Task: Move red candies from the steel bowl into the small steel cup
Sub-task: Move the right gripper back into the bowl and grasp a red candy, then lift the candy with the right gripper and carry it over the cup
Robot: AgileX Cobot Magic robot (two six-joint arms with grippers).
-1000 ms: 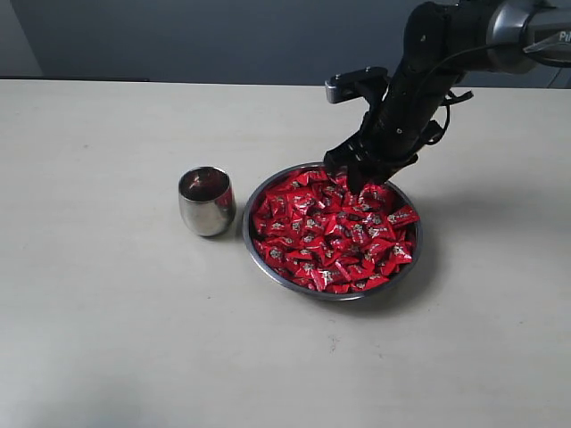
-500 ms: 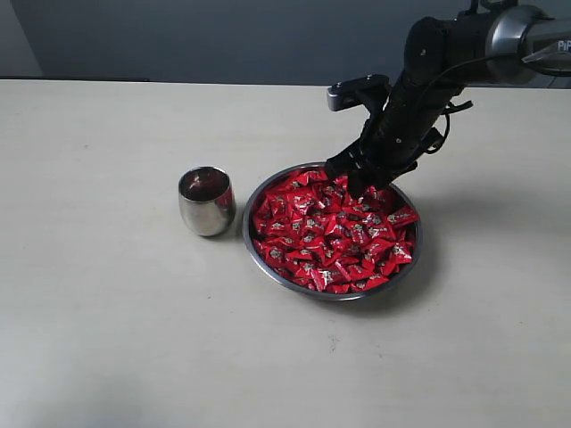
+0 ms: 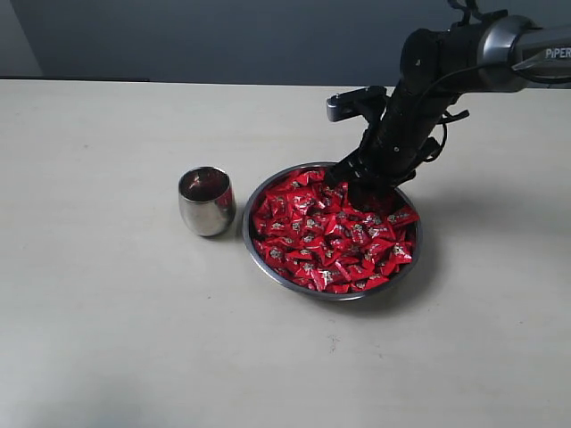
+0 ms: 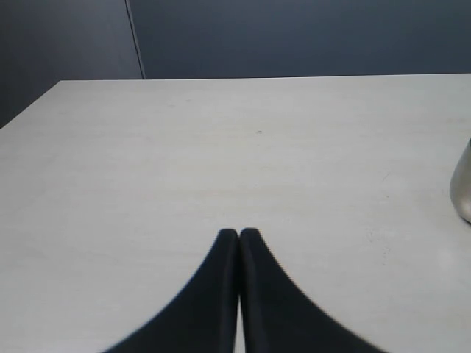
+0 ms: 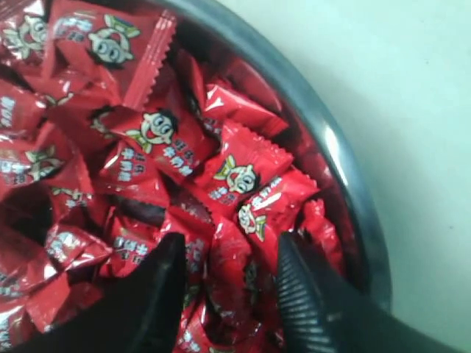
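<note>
In the exterior view the steel bowl (image 3: 332, 295) sits on the table (image 3: 125, 339), filled almost to its rim with red candies (image 3: 326, 239). The small steel cup (image 3: 206, 201) stands upright just beside the bowl, close enough, I judge, to keep each carry short. Its inside looks dark and reddish, and whether any candy lies in it cannot be told. The right hand (image 3: 364, 189) dips steeply into the bowl's far side, its tips among the wrappers.

In the left wrist view the left hand (image 4: 239, 237) has its fingers pressed together on nothing, over bare table away from the bowl. It is probably parked there to leave the bowl free. A sliver of the cup (image 4: 464, 193) shows at the picture's edge.

In the right wrist view the right hand (image 5: 232, 261) has its fingers apart, straddling a few candies (image 5: 221, 287) close inside the bowl's rim (image 5: 346, 165). They look set to close on one, but nothing is clamped yet.
</note>
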